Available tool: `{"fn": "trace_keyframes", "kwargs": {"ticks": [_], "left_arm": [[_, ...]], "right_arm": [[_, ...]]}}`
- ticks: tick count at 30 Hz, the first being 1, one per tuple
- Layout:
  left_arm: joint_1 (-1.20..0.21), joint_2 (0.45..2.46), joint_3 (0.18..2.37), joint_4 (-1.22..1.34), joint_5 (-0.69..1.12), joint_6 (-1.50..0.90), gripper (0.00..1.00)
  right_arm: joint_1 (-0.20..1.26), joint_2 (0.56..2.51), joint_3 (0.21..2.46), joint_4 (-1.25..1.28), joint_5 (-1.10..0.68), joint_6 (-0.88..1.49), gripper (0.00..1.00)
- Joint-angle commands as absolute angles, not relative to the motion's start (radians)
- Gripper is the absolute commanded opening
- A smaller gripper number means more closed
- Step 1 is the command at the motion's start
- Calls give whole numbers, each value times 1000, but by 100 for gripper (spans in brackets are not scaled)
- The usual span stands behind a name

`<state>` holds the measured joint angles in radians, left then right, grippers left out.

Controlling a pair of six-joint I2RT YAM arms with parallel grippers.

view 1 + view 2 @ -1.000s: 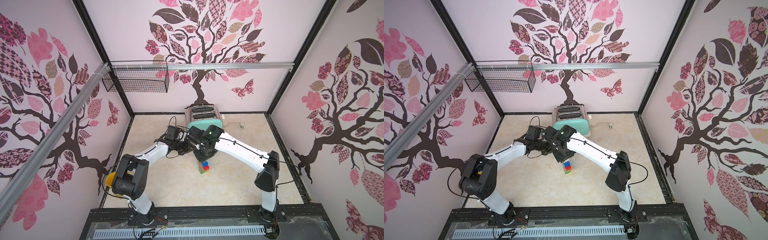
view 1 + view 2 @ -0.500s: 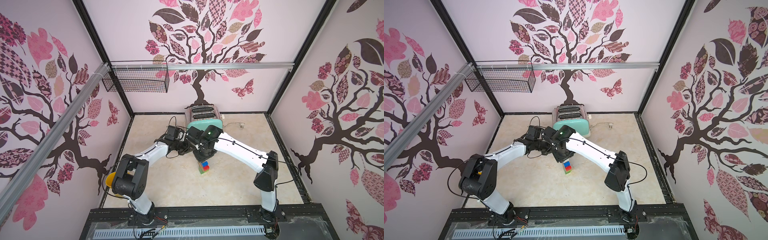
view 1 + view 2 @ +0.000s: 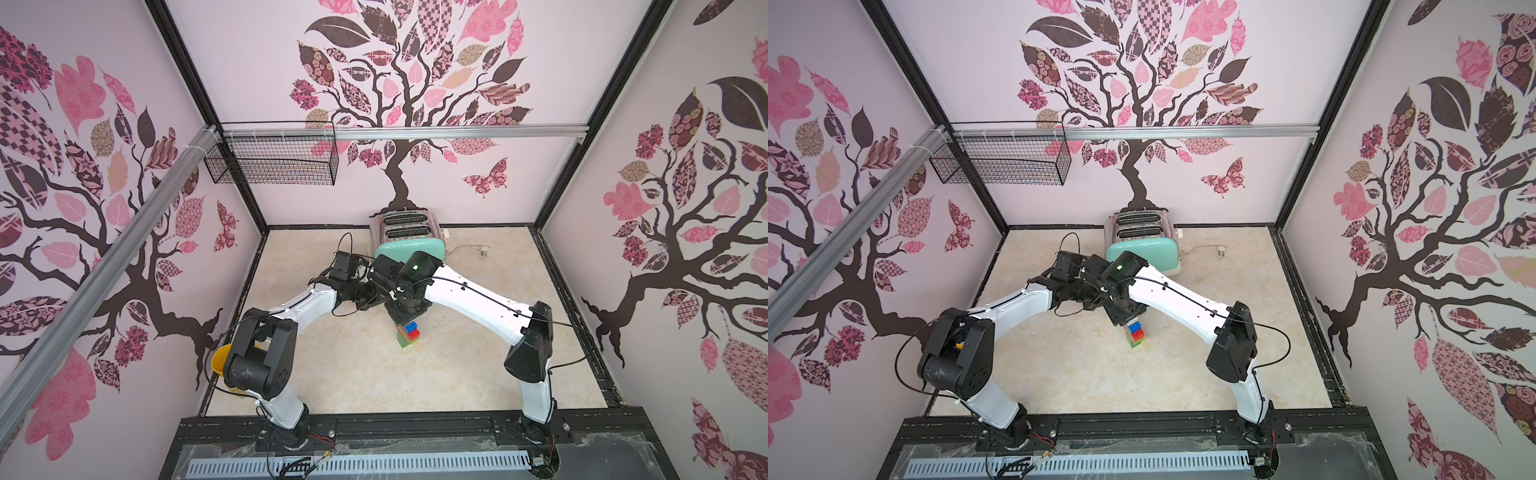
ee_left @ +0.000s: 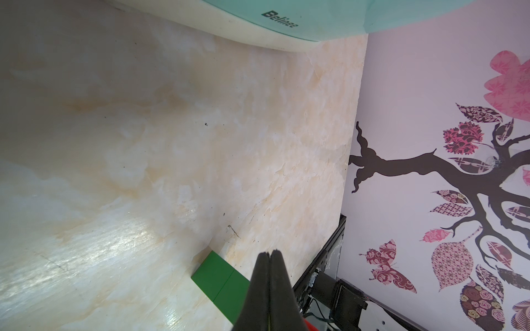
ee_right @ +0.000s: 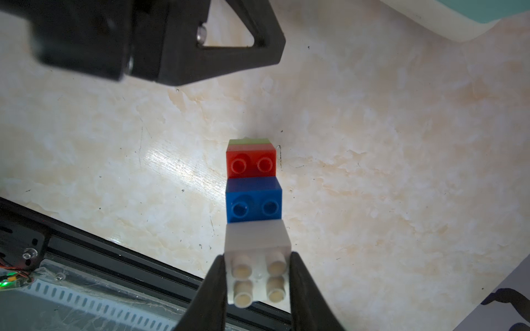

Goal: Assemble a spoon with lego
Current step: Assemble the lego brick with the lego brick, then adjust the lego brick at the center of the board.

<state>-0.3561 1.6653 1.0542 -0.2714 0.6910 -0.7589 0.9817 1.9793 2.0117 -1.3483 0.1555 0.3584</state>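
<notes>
The spoon is a partial brick stack (image 3: 408,334) standing mid-table in both top views (image 3: 1136,334). In the right wrist view it steps down from a white brick (image 5: 258,243) to a blue brick (image 5: 253,203), a red brick (image 5: 251,162) and a lime edge (image 5: 249,141). My right gripper (image 5: 258,258) is shut on the white brick at the top. In the left wrist view my left gripper (image 4: 269,253) is shut with nothing in it, right beside the dark green bricks (image 4: 220,278) of the stack. Whether it touches them I cannot tell.
A mint toaster (image 3: 409,243) stands at the back wall with its plug (image 3: 478,250) lying to its right. A wire basket (image 3: 274,156) hangs on the left rear wall. A yellow object (image 3: 220,361) sits behind the left arm's base. The black front rail (image 5: 114,258) runs along the near edge.
</notes>
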Motion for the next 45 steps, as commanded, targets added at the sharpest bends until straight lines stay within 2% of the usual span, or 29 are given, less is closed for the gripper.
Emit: {"fn": "trace_keyframes", "kwargs": {"ticks": [1, 10, 17, 20, 24, 35, 40, 45], "left_arm": [[-360, 1673, 1061, -272, 698, -744, 0], [-360, 1672, 1061, -273, 698, -743, 0], [-360, 1675, 1063, -275, 698, -742, 0], [-360, 1672, 1063, -275, 698, -741, 0], [-360, 1671, 1063, -275, 698, -741, 0], [-361, 1671, 1065, -279, 696, -738, 0], [-360, 1676, 1066, -280, 696, -738, 0], [-360, 1665, 1066, -279, 702, -739, 0]], "right_arm": [[988, 1982, 1945, -1335, 138, 329, 25], [988, 1967, 1738, -1228, 113, 357, 24], [988, 1960, 1751, -1241, 124, 365, 26], [989, 1955, 1785, -1258, 136, 368, 33], [989, 1955, 1839, -1285, 159, 376, 51], [1001, 1887, 1853, -1238, 157, 376, 73], [1017, 1731, 1657, -1043, 190, 403, 80], [1021, 1506, 1411, -766, 201, 458, 81]]}}
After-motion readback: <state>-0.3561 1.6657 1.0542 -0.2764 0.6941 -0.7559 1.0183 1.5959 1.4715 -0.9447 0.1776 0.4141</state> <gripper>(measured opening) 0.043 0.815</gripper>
